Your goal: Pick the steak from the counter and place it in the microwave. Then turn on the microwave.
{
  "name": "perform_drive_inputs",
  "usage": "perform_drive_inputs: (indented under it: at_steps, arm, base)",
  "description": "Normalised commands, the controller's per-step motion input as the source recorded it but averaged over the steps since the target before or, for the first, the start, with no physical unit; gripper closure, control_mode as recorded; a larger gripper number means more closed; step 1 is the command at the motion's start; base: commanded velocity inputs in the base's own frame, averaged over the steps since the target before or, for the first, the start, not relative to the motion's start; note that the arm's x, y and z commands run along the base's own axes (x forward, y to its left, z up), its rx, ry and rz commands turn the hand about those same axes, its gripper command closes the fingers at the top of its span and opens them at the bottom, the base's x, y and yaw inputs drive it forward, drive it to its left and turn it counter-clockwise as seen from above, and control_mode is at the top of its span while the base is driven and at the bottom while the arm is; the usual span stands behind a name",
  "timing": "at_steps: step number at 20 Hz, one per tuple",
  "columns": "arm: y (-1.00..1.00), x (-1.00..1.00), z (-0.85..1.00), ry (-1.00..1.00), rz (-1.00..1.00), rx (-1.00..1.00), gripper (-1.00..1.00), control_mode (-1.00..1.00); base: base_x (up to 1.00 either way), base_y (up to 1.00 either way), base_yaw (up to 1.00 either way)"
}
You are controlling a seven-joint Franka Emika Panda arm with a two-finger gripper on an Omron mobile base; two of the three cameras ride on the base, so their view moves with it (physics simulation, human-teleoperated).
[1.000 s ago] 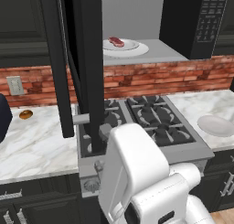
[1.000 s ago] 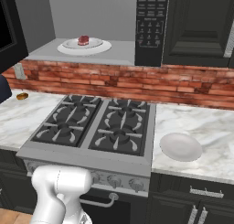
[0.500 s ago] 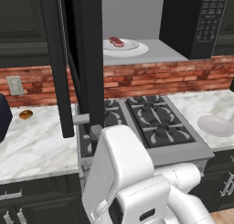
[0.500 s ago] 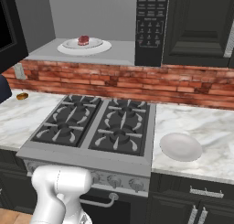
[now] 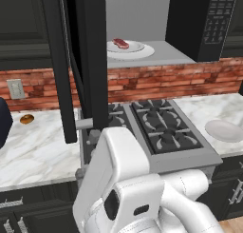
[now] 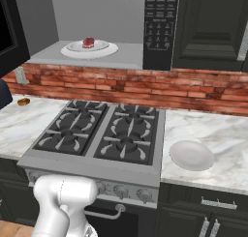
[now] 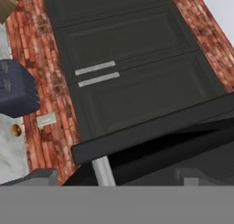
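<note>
Steak [image 5: 120, 43] already on white plate [image 5: 142, 52] inside microwave [image 6: 145, 23], door [image 5: 88, 61] wide open. Small flat dark-red slab w/ pale streaks, sits centre of plate. Gripper not holding anything, jaws spread wide. Risk: arm close under open door, could knock it on swing; pressing keypad [image 6: 158, 18] before door shut = no start.

dark-red steak [image 5: 120, 43] on plate inside open microwave [image 6: 159, 28]
</note>
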Motion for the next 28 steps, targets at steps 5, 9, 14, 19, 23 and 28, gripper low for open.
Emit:
perform_drive_inputs:
  at_steps: [5,9,14,19,23,28]
  arm:
    - [0.05,0.01,-0.04,0.14,0.00,0.09,-1.00,-1.00]
    - [0.08,0.00,0.00,0.08,0.00,0.08,-1.00,-1.00]
    - [0.09,0.00,-0.01,0.11,0.00,0.10,-1.00,-1.00]
    - [0.09,0.00,0.00,0.09,0.00,0.11,-1.00,-1.00]
    - [0.10,0.00,0.00,0.04,0.00,0.11,-1.00,-1.00]
    - [0.17,0.00,0.00,-0.02,0.00,0.04,-1.00,-1.00]
  base:
    - [0.00,0.00,0.00]
    - [0.00,0.00,0.00]
    - [0.00,0.00,0.00]
    - [0.00,0.00,0.00]
    - [0.00,0.00,0.00]
    - [0.00,0.00,0.00]
